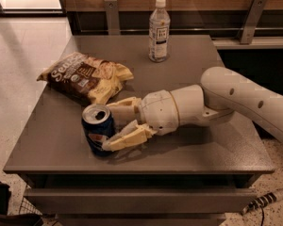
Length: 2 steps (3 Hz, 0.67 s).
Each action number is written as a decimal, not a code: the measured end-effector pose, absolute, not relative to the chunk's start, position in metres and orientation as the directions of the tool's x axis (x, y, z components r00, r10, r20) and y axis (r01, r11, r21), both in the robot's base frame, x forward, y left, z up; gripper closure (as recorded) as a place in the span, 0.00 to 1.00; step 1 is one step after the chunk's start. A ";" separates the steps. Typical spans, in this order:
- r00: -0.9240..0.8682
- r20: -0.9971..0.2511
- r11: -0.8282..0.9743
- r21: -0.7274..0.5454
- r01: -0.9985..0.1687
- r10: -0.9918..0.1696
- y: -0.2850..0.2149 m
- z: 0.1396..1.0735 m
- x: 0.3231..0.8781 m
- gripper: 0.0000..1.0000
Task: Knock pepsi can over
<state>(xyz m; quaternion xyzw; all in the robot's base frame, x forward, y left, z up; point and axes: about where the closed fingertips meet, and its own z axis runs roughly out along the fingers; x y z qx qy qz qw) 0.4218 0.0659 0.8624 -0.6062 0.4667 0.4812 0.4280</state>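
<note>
The pepsi can (pixel 97 128), dark blue with a silver top, stands near the table's front left, upright. My gripper (pixel 117 124) reaches in from the right on a white arm and is open. Its cream fingers (pixel 127 138) straddle the can's right side. The near finger touches the can's lower front and the far finger (pixel 123 105) lies behind its top.
A chip bag (pixel 85 76) lies just behind the can at the left. A clear plastic bottle with a white cap (pixel 159 30) stands at the table's back. The grey table (pixel 217 145) ends just in front of the can. Dark objects lie on the floor at bottom left (pixel 4 206).
</note>
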 end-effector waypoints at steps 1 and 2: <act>0.103 -0.983 -0.202 -0.071 -0.977 -0.154 0.068 0.863 0.421 0.62; 0.105 -0.982 -0.206 -0.072 -0.976 -0.154 0.069 0.864 0.420 0.86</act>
